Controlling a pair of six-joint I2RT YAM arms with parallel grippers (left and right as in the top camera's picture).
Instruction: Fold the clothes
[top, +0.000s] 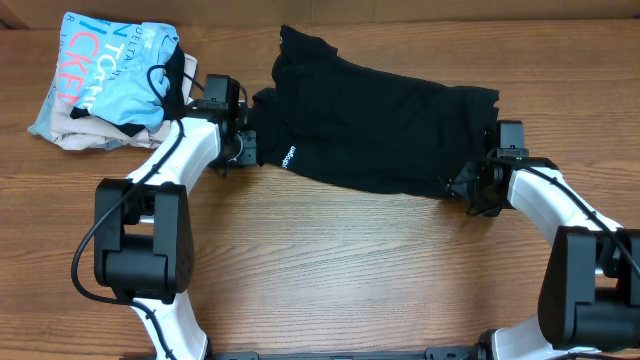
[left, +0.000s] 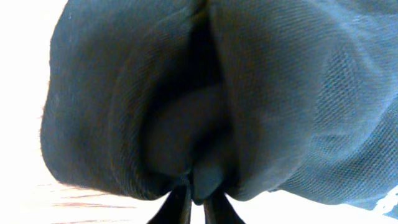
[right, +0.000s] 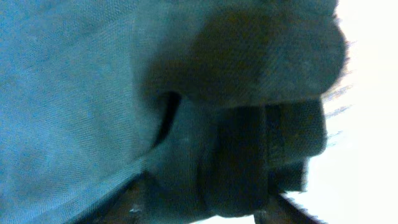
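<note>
The black shirt (top: 370, 125) lies stretched across the back middle of the table, with small white lettering (top: 291, 157) near its front left edge. My left gripper (top: 250, 140) is shut on the shirt's left end; in the left wrist view the fabric (left: 205, 93) bunches between the two fingertips (left: 198, 202). My right gripper (top: 475, 183) is closing on the shirt's right front corner; in the right wrist view dark folds (right: 249, 143) fill the space between the fingers (right: 205, 208).
A pile of folded light-blue, white and beige garments (top: 105, 85) with pink lettering lies at the back left, just behind my left arm. Bare wood table (top: 360, 270) stretches in front of the shirt.
</note>
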